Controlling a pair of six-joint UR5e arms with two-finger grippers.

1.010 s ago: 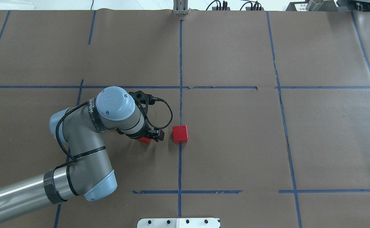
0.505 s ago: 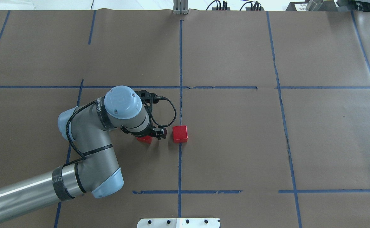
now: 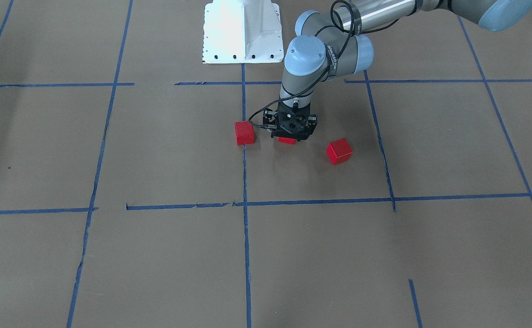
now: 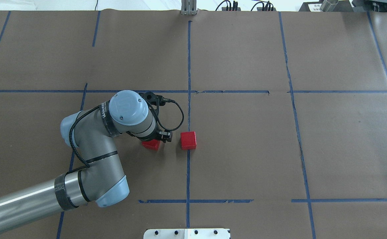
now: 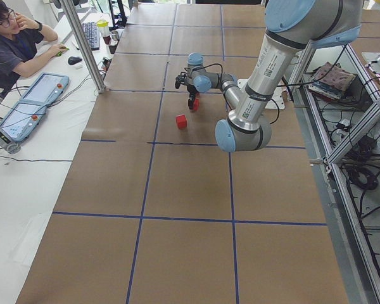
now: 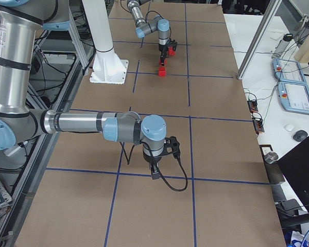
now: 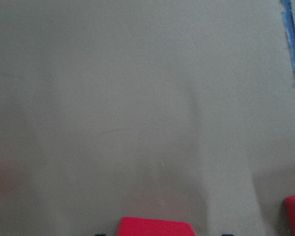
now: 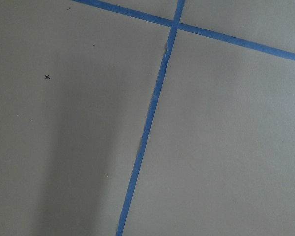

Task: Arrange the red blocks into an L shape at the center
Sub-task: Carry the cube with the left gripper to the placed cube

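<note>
"Where does the left hand (image 3: 289, 136) stand?"
"Low over the bench (image 3: 156, 150), fingers spread astride one red block (image 3: 287, 140), tips clear of its sides."
"And beyond?"
"A second red block (image 3: 245, 133) sits on the long blue tape line (image 3: 245, 182). A third red block (image 3: 339, 151) lies on the hand's other side. The right hand (image 6: 155, 172) is far off and empty, and whether its grip is open or closed cannot be told."

lettering | we read white print on the black strap (image 4: 104, 112) round the left arm (image 4: 90, 146) — it seems to start "WAVE", the rest too small for us | sticker (image 5: 263, 62) on that arm: print unreadable | brown paper (image 8: 226, 147): a small inked x mark (image 8: 47, 76)
</note>
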